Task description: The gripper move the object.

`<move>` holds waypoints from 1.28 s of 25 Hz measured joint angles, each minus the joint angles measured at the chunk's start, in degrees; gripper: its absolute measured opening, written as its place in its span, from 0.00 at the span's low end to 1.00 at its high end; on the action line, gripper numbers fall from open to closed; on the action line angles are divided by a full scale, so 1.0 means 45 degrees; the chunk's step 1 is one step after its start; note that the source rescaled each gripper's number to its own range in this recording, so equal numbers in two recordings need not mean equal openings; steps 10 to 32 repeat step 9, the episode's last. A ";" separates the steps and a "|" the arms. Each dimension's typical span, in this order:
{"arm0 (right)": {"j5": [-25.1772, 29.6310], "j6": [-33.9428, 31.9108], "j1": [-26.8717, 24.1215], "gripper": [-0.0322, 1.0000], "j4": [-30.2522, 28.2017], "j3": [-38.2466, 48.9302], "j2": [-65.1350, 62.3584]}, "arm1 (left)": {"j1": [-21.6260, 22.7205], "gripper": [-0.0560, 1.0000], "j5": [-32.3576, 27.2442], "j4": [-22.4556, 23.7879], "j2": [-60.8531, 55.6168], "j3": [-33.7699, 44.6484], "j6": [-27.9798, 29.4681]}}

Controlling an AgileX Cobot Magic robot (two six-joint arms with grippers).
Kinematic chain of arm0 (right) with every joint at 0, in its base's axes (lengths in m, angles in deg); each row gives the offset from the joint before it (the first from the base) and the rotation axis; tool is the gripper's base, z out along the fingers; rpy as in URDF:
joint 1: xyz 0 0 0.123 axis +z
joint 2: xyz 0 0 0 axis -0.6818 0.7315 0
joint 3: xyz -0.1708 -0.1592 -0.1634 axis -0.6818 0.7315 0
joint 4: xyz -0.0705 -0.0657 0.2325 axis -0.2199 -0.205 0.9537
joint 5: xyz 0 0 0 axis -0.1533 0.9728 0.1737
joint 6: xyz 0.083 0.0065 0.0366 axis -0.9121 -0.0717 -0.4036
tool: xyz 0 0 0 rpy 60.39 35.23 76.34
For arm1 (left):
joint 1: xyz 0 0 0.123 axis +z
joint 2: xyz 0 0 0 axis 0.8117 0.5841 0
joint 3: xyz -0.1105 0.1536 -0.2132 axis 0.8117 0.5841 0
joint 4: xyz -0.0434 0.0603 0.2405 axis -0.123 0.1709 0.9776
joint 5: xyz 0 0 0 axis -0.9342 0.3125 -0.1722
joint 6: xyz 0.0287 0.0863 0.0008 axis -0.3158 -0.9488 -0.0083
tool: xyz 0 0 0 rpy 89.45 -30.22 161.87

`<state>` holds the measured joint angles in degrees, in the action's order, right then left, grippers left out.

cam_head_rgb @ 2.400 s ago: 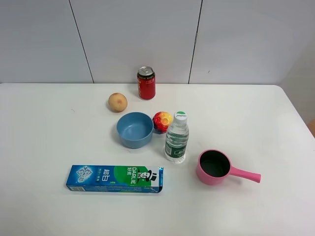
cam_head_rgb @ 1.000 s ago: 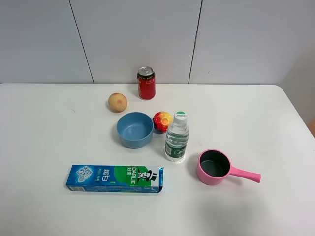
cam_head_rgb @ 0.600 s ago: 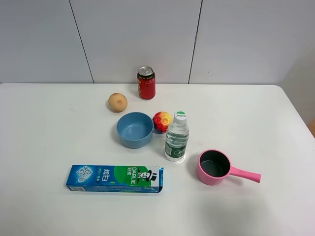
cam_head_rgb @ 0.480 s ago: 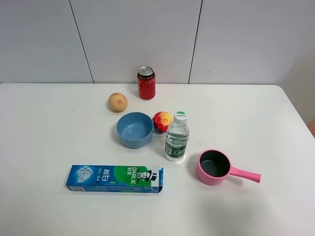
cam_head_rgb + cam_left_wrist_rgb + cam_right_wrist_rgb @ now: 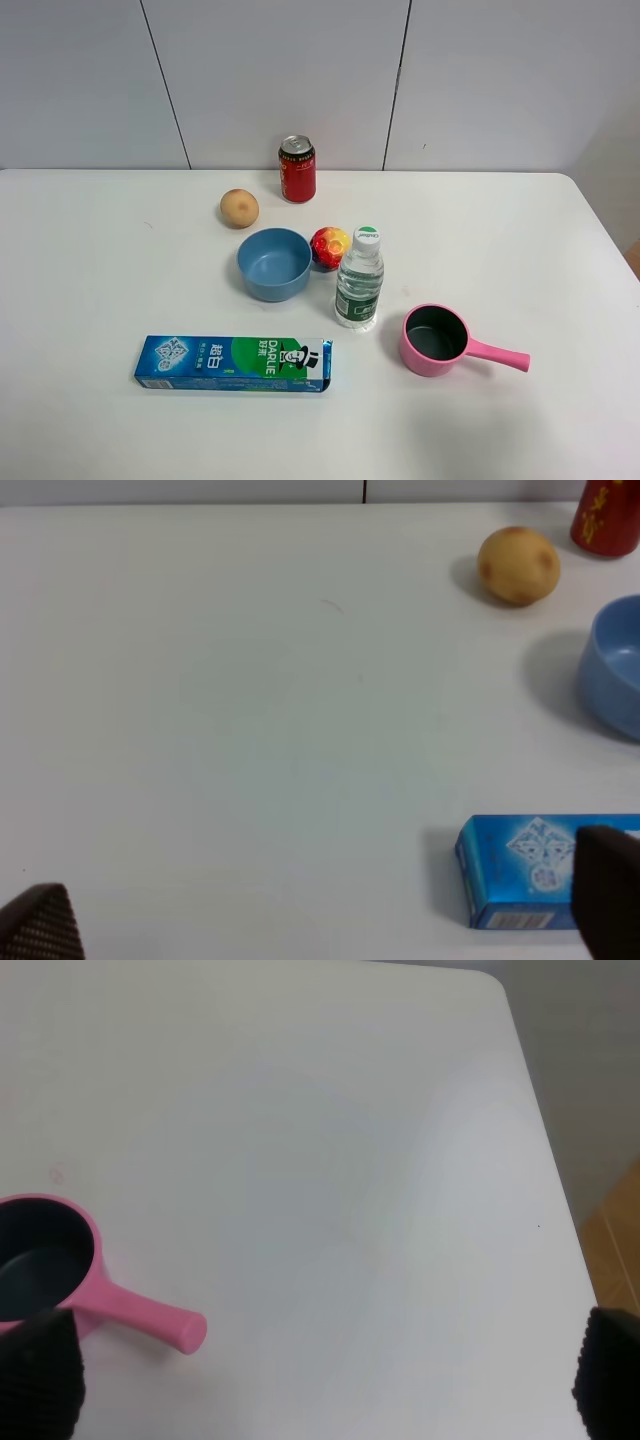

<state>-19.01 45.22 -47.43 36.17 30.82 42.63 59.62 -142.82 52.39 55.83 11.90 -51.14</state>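
Observation:
The toothpaste box (image 5: 233,363), blue and green with "DARLIE" lettering, lies flat near the table's front left. Its blue end shows in the left wrist view (image 5: 520,870). Neither gripper shows in the exterior high view. In the left wrist view my left gripper (image 5: 325,920) is open and empty, its black fingertips (image 5: 40,925) wide apart, above the table to the left of the box's blue end. In the right wrist view my right gripper (image 5: 320,1380) is open and empty over the table's right side, near the pink ladle.
A blue bowl (image 5: 274,264), a clear water bottle (image 5: 359,291), a red-yellow ball (image 5: 329,247), a round tan fruit (image 5: 239,208) and a red can (image 5: 297,169) stand mid-table. A pink ladle (image 5: 436,341) sits at the right, also in the right wrist view (image 5: 45,1265). The table's right edge (image 5: 545,1160) is close.

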 joint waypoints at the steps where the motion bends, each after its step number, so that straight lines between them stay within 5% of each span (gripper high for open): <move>1: 0.0000 0.0000 0.0000 1.00 0.0000 0.0000 0.0000 | 0.0000 1.00 0.0000 0.0000 0.0000 0.0000 0.0000; 32: 0.0000 0.0000 0.0000 1.00 0.0000 0.0000 0.0000 | 0.0000 1.00 0.0000 0.0000 0.0000 0.0000 0.0000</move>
